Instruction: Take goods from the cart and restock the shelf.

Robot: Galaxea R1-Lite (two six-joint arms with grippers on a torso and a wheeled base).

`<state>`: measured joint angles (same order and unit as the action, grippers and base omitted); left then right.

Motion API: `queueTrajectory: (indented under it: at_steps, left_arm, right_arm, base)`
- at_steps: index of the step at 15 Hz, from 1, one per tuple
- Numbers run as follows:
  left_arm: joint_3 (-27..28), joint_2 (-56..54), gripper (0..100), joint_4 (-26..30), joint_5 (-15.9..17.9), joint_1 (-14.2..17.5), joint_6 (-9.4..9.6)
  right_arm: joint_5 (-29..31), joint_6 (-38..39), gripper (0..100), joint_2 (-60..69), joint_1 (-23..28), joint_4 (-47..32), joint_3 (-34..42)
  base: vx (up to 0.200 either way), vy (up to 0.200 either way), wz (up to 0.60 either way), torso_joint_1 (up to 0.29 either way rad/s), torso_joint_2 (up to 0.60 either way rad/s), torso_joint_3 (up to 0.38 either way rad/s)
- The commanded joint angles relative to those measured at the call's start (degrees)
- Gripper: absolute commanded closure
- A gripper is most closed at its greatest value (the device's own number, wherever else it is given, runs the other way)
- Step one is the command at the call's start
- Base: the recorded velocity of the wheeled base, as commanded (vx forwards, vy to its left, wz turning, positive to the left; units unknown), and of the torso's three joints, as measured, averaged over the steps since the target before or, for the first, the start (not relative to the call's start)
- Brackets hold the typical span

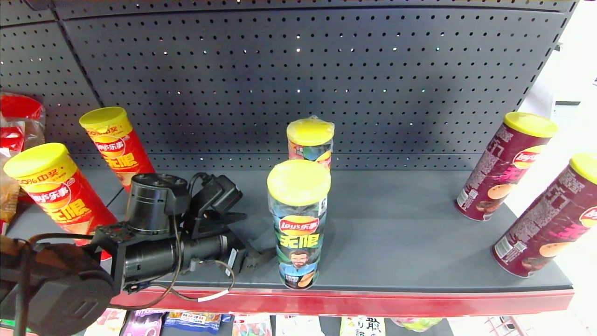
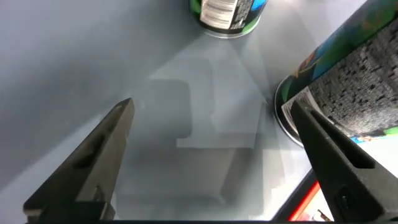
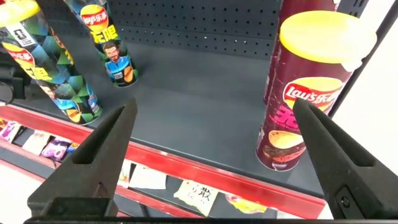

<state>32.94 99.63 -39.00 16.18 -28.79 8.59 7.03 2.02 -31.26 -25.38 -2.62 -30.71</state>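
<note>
Six chip cans [image 1: 298, 224] stand on the grey shelf [image 1: 396, 233]: two red cans [image 1: 51, 191] at the head view's left, two green cans [image 1: 310, 140] at centre, two maroon cans [image 1: 506, 165] at right, with bare deck between groups. Lower left, the left gripper [image 1: 249, 238], fingers spread and empty, sits just beside the front green one, near the red lip [image 1: 373, 301]. The right wrist view adds the right gripper [image 3: 214, 162], likewise spread and empty, out before that lip.

rear green can [image 1: 310, 138] half hidden, maroon can [image 1: 546, 224] cropped
</note>
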Motion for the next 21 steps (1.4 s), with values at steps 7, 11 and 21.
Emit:
queueTrajectory:
  at_steps: [7, 11, 21]
  left_arm:
    - [0.2, 0.3, 0, -0.03, -0.09, -0.03, 0.02]
    - [-8.24, -10.51, 0, -0.03, -0.27, 5.68, 0.02]
    - [-7.27, -89.7, 0, 71.96, -6.51, 18.07, -3.58]
  right_arm:
    - [0.0, 0.0, 0, -0.12, -0.02, -0.1, 0.39]
    - [0.17, 0.0, 0, 2.16, -0.02, -0.19, 4.17]
    - [2.19, -1.14, 0, 16.4, 15.27, -19.26, 6.1]
  base:
    - [0.0, 0.0, 0.0, 0.0, 0.0, 0.0]
    - [0.0, 0.0, 0.0, 0.0, 0.0, 0.0]
    - [0.0, 0.0, 0.0, 0.0, 0.0, 0.0]
